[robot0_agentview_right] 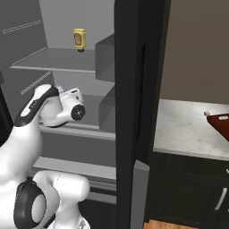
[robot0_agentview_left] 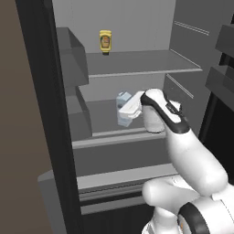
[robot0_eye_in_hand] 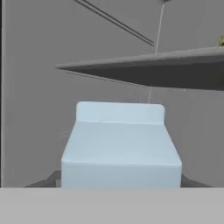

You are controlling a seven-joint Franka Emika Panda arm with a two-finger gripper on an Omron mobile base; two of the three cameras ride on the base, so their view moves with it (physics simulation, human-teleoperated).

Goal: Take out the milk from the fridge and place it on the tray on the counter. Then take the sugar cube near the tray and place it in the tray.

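Note:
The milk (robot0_eye_in_hand: pixel 120 148), a pale blue-grey gabled carton, stands upright on the middle shelf of the open fridge (robot0_agentview_left: pixel 137 64). In the left base view the milk (robot0_agentview_left: pixel 122 109) is partly hidden behind my white hand. My gripper (robot0_eye_in_hand: pixel 120 180) is around the carton, with a dark fingertip pressed against each side, so it is shut on the milk. At the far right edge of the right base view, a corner of the dark red-brown tray (robot0_agentview_right: pixel 221 123) lies on the white marble counter (robot0_agentview_right: pixel 188 129). The tiny beige sugar cube (robot0_agentview_right: pixel 206 113) sits just left of the tray.
A yellow jar (robot0_agentview_left: pixel 105 41) with a brown label stands on the shelf above the milk. Grey door bins (robot0_agentview_left: pixel 73 59) line the left side, and the shelf above hangs close over my hand. The dark fridge door edge (robot0_agentview_right: pixel 129 112) stands between the fridge and the counter.

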